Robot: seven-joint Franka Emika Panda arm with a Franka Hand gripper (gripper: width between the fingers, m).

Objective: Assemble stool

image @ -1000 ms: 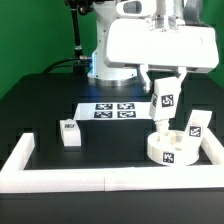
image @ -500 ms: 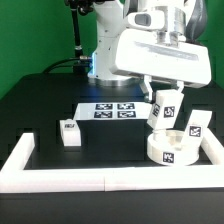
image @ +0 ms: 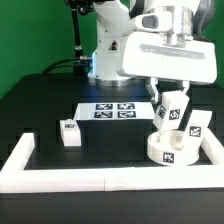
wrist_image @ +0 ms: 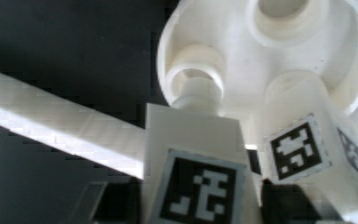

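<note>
White round seat (image: 169,150) lies flat on the black table (image: 110,145), close to the corner of the border wall (image: 100,181) on the exterior view's right, with a marker tag on its side facing the camera. In the wrist view the seat's upper face (wrist_image: 247,45) shows round sockets. The held leg (image: 171,114) hangs just above the seat, tilted, its tag facing outward. In the wrist view its narrow end (wrist_image: 194,95) lines up with one socket, though I cannot tell whether it touches. The gripper (image: 170,98) is clamped on the upper part of this leg, a finger on each side.

A second leg (image: 196,124) stands at the seat's rim on the exterior view's right, just beside the held one. Whether it sits in a socket cannot be told. The third leg (image: 69,133) lies on its side on the table well apart, toward the exterior view's left.

Behind these lies the marker board (image: 113,110), flat on the table in front of the arm's base (image: 105,55).
</note>
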